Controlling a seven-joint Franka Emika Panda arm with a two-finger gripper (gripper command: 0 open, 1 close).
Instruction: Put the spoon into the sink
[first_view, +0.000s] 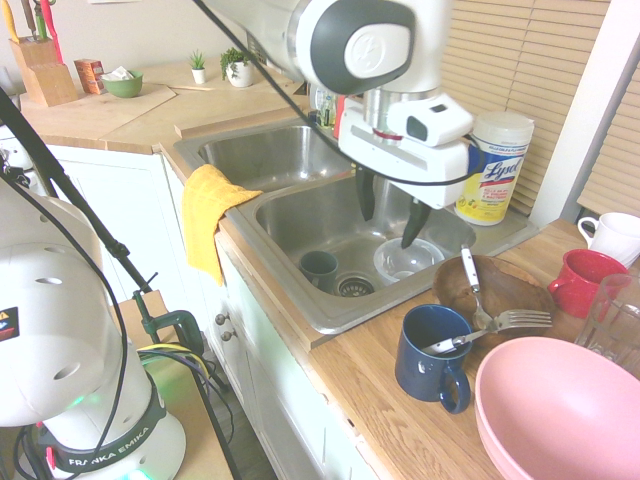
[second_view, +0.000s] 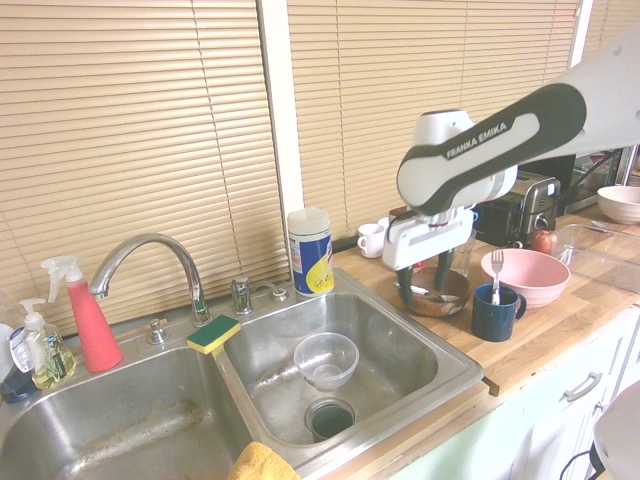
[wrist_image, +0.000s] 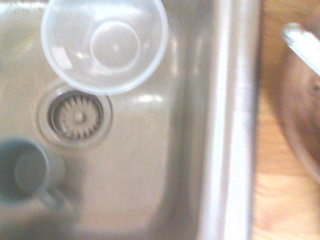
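The spoon (first_view: 472, 285) lies in a brown wooden bowl (first_view: 510, 290) on the counter to the right of the sink (first_view: 330, 312), its pale handle pointing toward the basin. In the wrist view the end of the spoon (wrist_image: 300, 40) shows blurred beside the sink's rim (wrist_image: 235, 125). My gripper (first_view: 390, 212) hangs open and empty above the right basin's counter side, a short way from the bowl. From the other side the gripper (second_view: 422, 280) stands in front of the brown bowl (second_view: 450, 298).
In the basin lie a clear plastic bowl (first_view: 405, 260), a dark mug (first_view: 320, 268) and the drain (first_view: 355, 286). A blue mug (first_view: 432, 358) holding a fork (first_view: 510, 321), a pink bowl (first_view: 560, 410), a red cup (first_view: 585, 280) and a wipes canister (first_view: 492, 168) crowd the counter.
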